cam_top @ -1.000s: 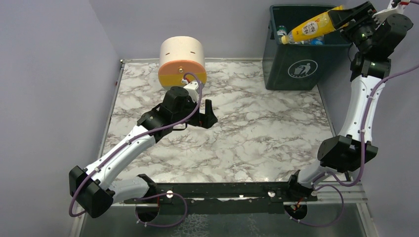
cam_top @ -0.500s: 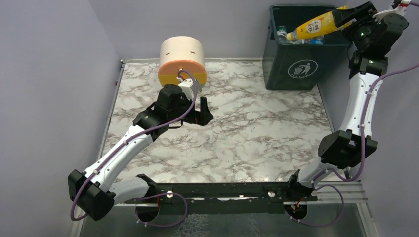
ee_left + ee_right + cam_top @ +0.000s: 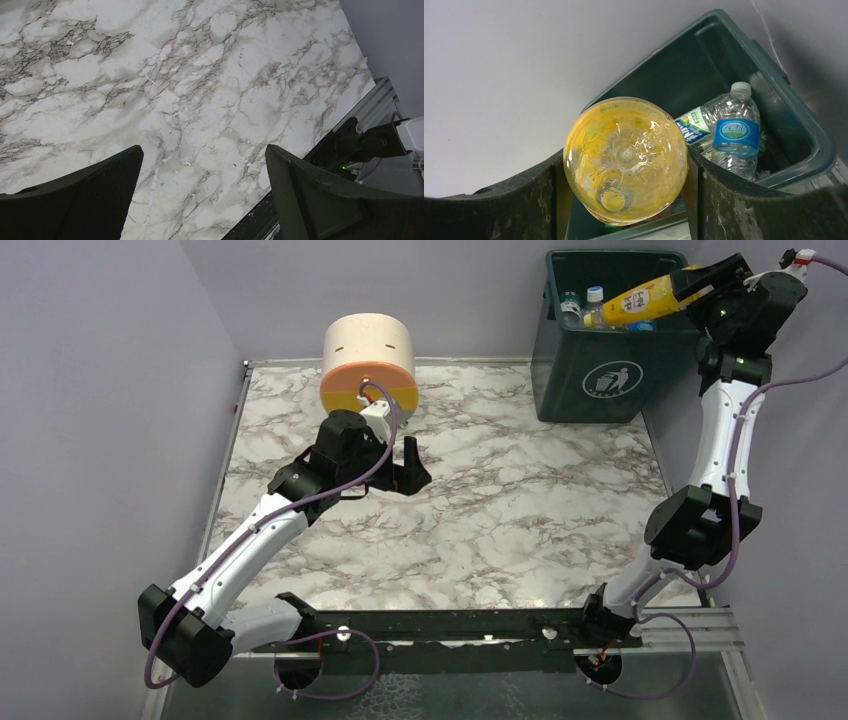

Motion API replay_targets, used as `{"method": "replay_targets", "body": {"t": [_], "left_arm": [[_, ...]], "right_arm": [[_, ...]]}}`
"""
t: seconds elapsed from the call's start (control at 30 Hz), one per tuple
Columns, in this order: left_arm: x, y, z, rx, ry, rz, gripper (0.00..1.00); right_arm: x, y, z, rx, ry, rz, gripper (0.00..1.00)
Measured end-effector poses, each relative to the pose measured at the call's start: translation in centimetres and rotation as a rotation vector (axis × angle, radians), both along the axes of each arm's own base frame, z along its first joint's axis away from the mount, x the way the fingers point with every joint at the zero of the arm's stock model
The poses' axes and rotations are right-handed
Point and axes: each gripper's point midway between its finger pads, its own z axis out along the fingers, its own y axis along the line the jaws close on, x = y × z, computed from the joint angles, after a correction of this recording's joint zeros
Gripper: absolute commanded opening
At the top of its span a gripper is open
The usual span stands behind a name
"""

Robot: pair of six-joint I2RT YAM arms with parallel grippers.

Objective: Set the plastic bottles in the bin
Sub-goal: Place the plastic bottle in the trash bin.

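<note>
My right gripper (image 3: 700,285) is shut on a yellow plastic bottle (image 3: 635,303), held tilted over the open top of the dark teal bin (image 3: 600,380), cap end pointing left and down. In the right wrist view the bottle's base (image 3: 625,159) fills the space between my fingers (image 3: 524,200), with the bin (image 3: 804,145) below. Inside lie a clear bottle with a blue label (image 3: 735,135) and another with a green and white label (image 3: 691,126). My left gripper (image 3: 412,468) is open and empty above the marble table (image 3: 520,510), which the left wrist view shows between the fingers (image 3: 75,200).
A cream cylindrical drawer unit (image 3: 369,365) with orange and yellow fronts stands at the back of the table, just behind my left arm. Purple walls close in on the left, back and right. A black rail (image 3: 450,625) runs along the near edge.
My right gripper has shifted the yellow bottle a little over the bin, and its tilt has flattened. My left gripper has drawn back to the left slightly, still open.
</note>
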Motion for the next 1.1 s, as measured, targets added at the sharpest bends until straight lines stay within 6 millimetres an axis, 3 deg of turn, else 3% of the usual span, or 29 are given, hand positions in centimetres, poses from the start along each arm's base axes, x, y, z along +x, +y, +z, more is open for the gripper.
{"method": "replay_targets", "body": {"t": [0.2,0.33,0.53,1.1], "left_arm": [[0.0,-0.1,0.0,-0.003,0.001,-0.002,0.99],[-0.1,-0.1,0.0,-0.003,0.002,-0.003,0.99],[0.0,0.0,0.0,-0.004,0.002,-0.002,0.99],[-0.7,0.4,-0.9,-0.02,0.035,0.019,0.99]], "right_arm": [[1.8,-0.7,-2.0,0.034,0.046,-0.027,0.71],[3.0,-0.2,-1.6,0.034,0.043,-0.03,0.82],[4.1,1.7,-0.8,0.035,0.024,0.004,0.87],[3.8,3.8,-0.1,0.044,0.012,0.095,0.97]]}}
